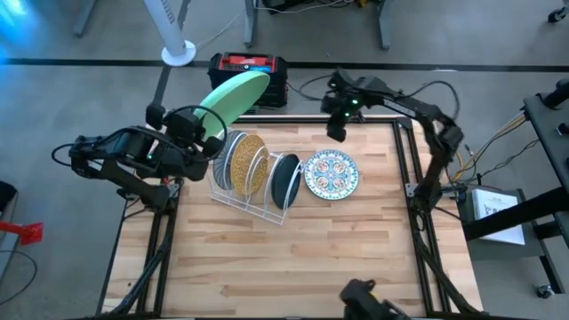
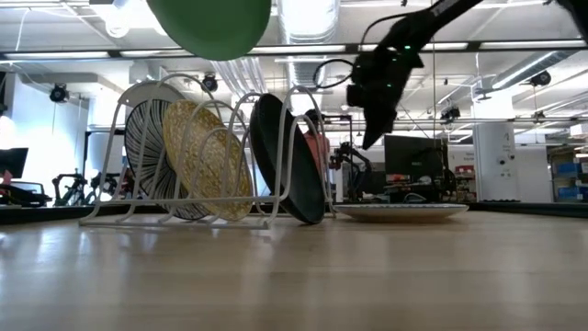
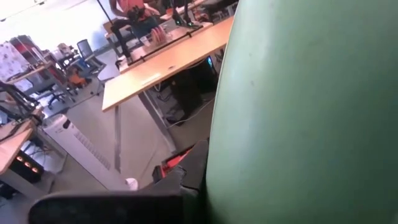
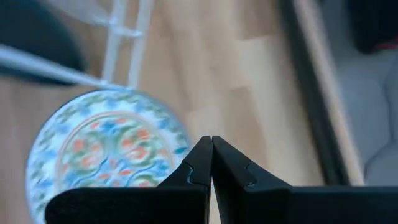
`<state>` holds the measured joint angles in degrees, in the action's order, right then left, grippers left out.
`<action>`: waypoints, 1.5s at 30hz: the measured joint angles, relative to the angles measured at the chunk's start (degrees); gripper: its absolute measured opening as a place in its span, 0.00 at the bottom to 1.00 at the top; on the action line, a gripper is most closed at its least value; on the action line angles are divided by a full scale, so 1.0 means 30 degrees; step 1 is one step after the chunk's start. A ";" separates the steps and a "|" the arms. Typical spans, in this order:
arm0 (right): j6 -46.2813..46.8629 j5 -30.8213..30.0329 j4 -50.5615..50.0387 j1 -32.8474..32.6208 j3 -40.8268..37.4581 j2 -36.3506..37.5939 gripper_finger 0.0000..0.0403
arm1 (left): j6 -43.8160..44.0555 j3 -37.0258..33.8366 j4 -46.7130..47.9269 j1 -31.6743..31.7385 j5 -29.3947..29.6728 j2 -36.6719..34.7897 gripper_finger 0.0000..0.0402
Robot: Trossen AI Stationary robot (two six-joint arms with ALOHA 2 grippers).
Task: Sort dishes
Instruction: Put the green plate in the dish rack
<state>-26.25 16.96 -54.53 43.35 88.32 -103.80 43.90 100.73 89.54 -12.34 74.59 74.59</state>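
Green plate [image 2: 211, 23] hangs above the wire rack [image 2: 197, 156] holding plates.

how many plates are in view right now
6: a light green plate held up by the left gripper; a light grey plate, a striped plate, a mustard speckled plate and a dark plate standing in the wire rack; a floral plate flat on the table.

A white wire rack [image 1: 253, 197] stands on the light wooden slatted table [image 1: 293, 267], toward its far left corner. Beyond the far edge, on the grey floor, sit a black box with a red top [image 1: 248, 73] and — further left — a white round fan base [image 1: 178, 53].
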 joint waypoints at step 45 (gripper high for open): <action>0.9780 -0.0211 0.7980 0.0906 -1.3971 0.5438 0.52 | 0.0029 -0.0472 0.0058 0.0000 -0.0965 0.0685 0.11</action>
<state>3.09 16.32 -30.59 46.07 46.40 -87.48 43.99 99.31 89.71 -12.34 71.69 76.64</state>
